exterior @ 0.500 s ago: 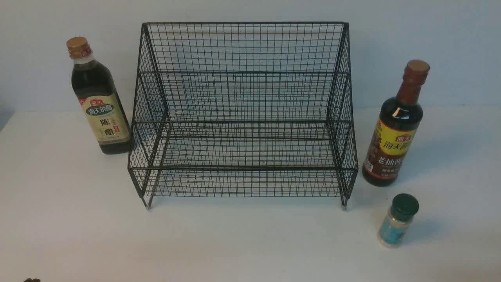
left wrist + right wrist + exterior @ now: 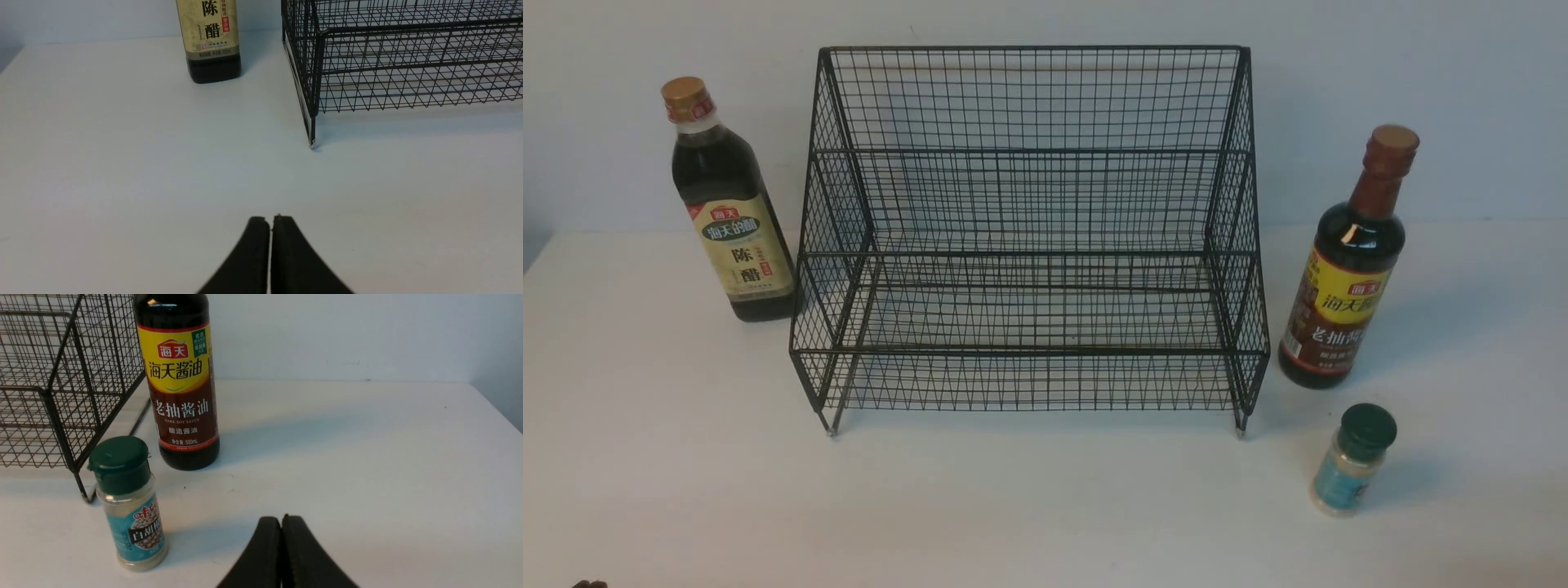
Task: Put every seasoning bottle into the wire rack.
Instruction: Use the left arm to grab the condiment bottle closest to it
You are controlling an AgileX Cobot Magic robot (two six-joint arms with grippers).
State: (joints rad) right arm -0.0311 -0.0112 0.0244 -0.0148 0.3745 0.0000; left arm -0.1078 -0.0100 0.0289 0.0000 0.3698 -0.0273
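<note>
The black wire rack [image 2: 1029, 245] stands empty at the table's middle, against the wall. A tall dark vinegar bottle [image 2: 729, 204] with gold cap stands upright just left of it. Right of the rack stands a dark bottle [image 2: 1347, 269] with brown neck and yellow-brown label, and a small green-capped shaker [image 2: 1352, 460] stands nearer than it. My left gripper [image 2: 270, 218] is shut and empty, well short of the vinegar bottle [image 2: 210, 38] and the rack's front foot [image 2: 312, 143]. Shut and empty too, my right gripper [image 2: 281, 517] hangs higher than the shaker [image 2: 130, 502] and short of the brown-necked bottle [image 2: 182, 384].
A white table [image 2: 1045, 506] carries everything, with a pale wall behind. The table's left edge shows at the far left in the front view, and its right far corner [image 2: 482, 396] shows in the right wrist view. A dark bit of my left arm [image 2: 588, 584] peeks in at the bottom.
</note>
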